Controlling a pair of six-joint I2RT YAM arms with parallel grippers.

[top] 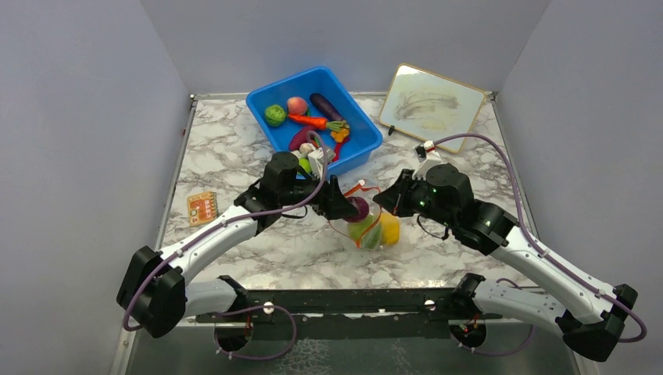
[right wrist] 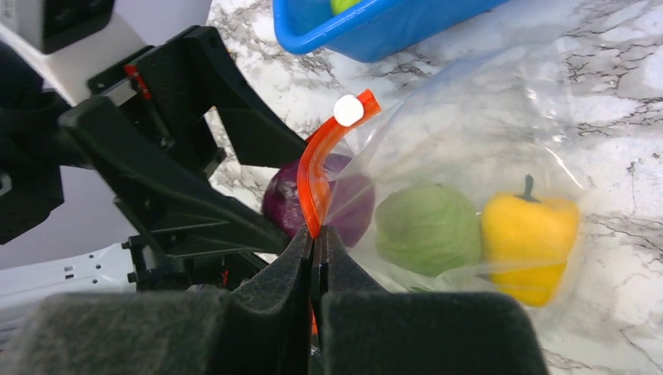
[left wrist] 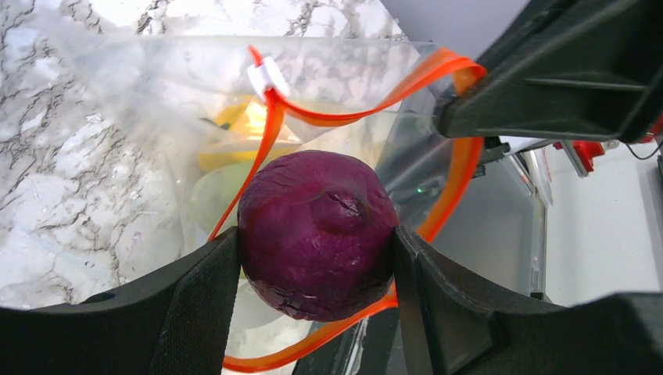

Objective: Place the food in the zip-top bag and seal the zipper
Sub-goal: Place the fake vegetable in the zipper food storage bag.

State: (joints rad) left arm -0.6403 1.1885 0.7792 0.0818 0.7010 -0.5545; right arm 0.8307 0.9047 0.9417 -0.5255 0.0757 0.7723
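My left gripper (left wrist: 317, 238) is shut on a round purple cabbage piece (left wrist: 317, 234) and holds it in the open mouth of the clear zip-top bag (left wrist: 156, 133), inside the loop of the red-orange zipper (left wrist: 274, 133). My right gripper (right wrist: 317, 238) is shut on the zipper strip (right wrist: 313, 176) and holds the bag's mouth edge up. In the bag lie a green cabbage (right wrist: 428, 228) and a yellow pepper (right wrist: 529, 234). In the top view the left gripper (top: 348, 207) and the right gripper (top: 383, 199) meet at the bag (top: 374, 228) in the table's middle.
A blue bin (top: 270, 98) behind the bag holds a green cabbage (top: 274, 116), a peach (top: 296, 105), an orange carrot (top: 313, 122), a purple eggplant (top: 324, 105) and other pieces. A framed whiteboard (top: 431, 105) lies at the back right. A small orange card (top: 201, 207) lies at the left.
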